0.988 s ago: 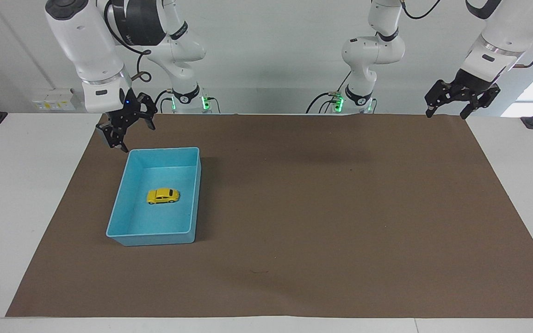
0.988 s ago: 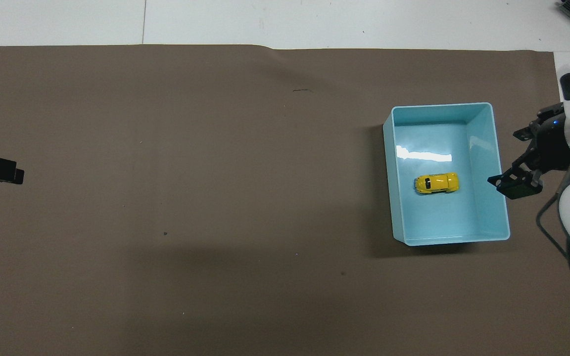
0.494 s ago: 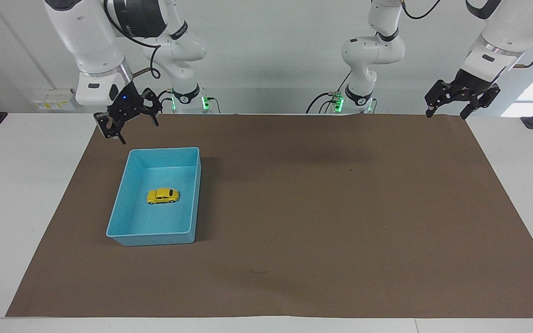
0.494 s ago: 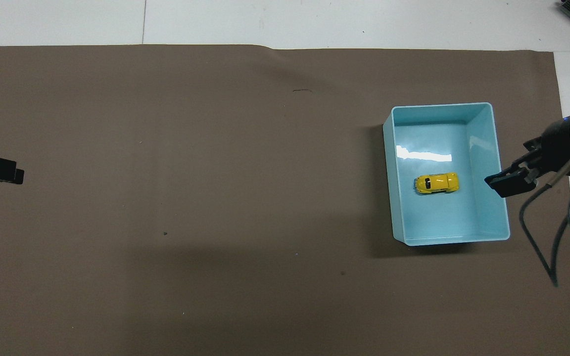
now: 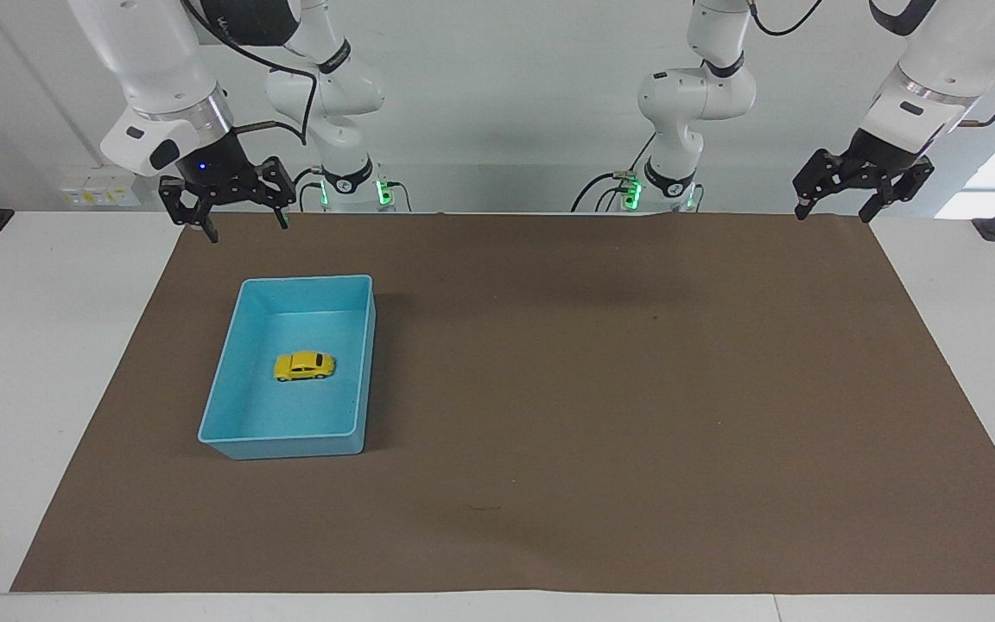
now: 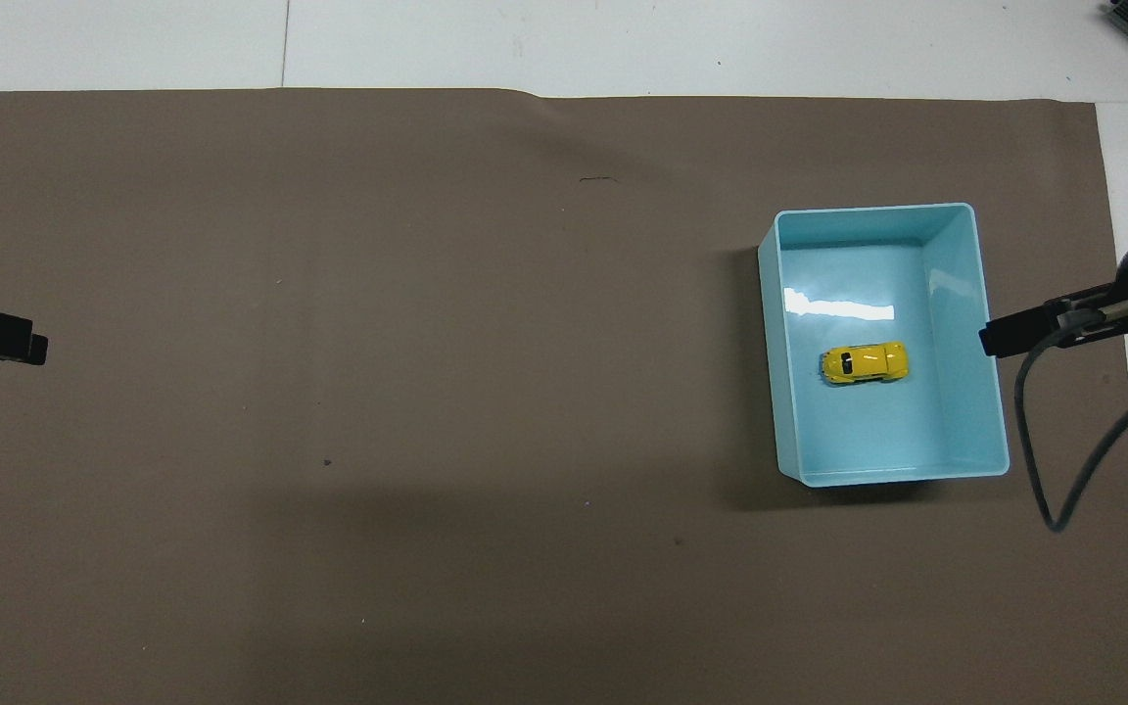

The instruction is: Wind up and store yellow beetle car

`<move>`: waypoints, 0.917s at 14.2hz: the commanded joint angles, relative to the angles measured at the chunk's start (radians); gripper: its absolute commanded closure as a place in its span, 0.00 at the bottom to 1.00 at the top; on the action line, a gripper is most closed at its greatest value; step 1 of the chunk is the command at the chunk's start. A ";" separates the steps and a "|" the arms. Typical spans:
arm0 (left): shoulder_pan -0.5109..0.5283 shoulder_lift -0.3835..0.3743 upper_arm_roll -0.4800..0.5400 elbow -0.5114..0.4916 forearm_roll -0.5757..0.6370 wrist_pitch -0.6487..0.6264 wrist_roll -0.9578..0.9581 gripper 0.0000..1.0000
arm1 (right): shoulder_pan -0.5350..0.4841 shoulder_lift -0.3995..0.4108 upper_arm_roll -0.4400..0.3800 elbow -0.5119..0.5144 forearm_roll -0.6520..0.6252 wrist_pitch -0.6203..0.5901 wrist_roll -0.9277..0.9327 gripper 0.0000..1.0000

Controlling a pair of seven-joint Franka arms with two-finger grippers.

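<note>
Facing view: high, looking toward the robots, whole brown mat [image 5: 601, 389] visible.
Overhead view: steeply down from the robots' end.
Shared: mat and blue tray [image 5: 219, 406] [image 6: 989, 411], turned half around.

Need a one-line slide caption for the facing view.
Yellow beetle car sits in the blue tray; both claws raised, open.

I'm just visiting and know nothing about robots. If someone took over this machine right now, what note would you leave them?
Right tool: open, empty, up in the air over the mat's edge at the robots' end, near the blue tray.
Left tool: open, empty, waiting over the mat's corner at the left arm's end.
Yellow beetle car: on its wheels in the middle of the tray, nothing touching it.
Done: the car is stored in the tray.
Left: apparently nothing to move; whether it was wound up cannot be told from here.
</note>
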 commanded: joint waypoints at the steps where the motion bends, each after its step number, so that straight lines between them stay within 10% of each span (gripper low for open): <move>1: 0.006 -0.020 -0.002 -0.012 0.001 -0.012 0.001 0.00 | 0.004 -0.001 -0.009 0.015 0.013 -0.017 0.125 0.00; 13: 0.006 -0.020 -0.002 -0.012 0.001 -0.012 0.001 0.00 | 0.006 -0.003 -0.038 0.013 0.013 -0.003 0.151 0.00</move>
